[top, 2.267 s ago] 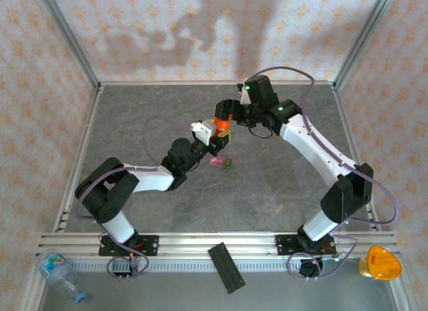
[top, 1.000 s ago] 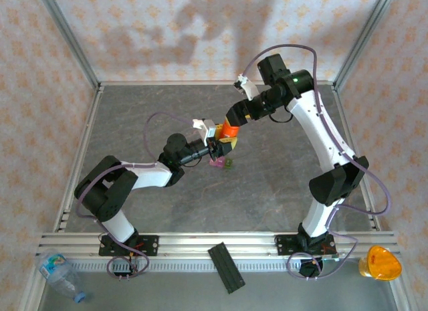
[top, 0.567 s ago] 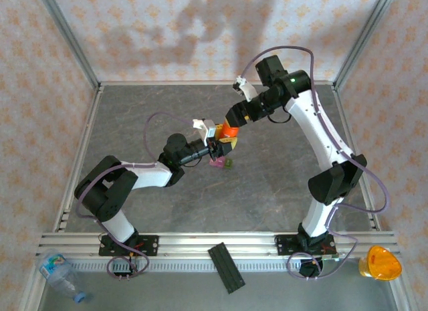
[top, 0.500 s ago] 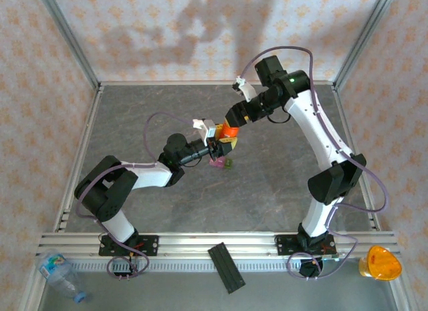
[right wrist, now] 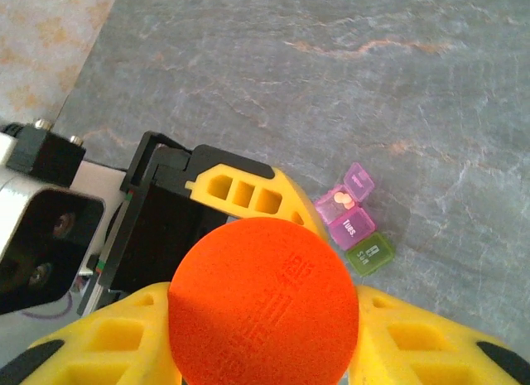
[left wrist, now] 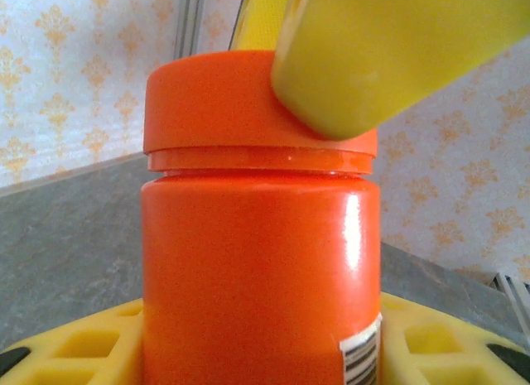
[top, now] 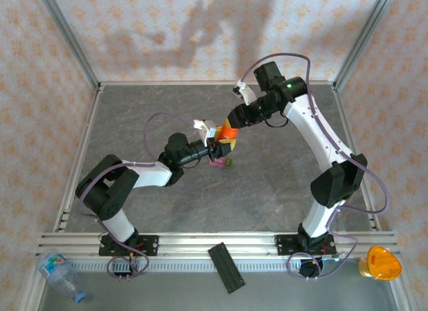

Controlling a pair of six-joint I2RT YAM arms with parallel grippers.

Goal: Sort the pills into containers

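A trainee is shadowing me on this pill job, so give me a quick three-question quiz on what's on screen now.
1. True or false: the green box lies apart from the pink boxes.
2. The left claw grips the bottle by: A its cap, B its body.
3. What does the right claw straddle?
Key: 1 false; 2 B; 3 the orange cap.
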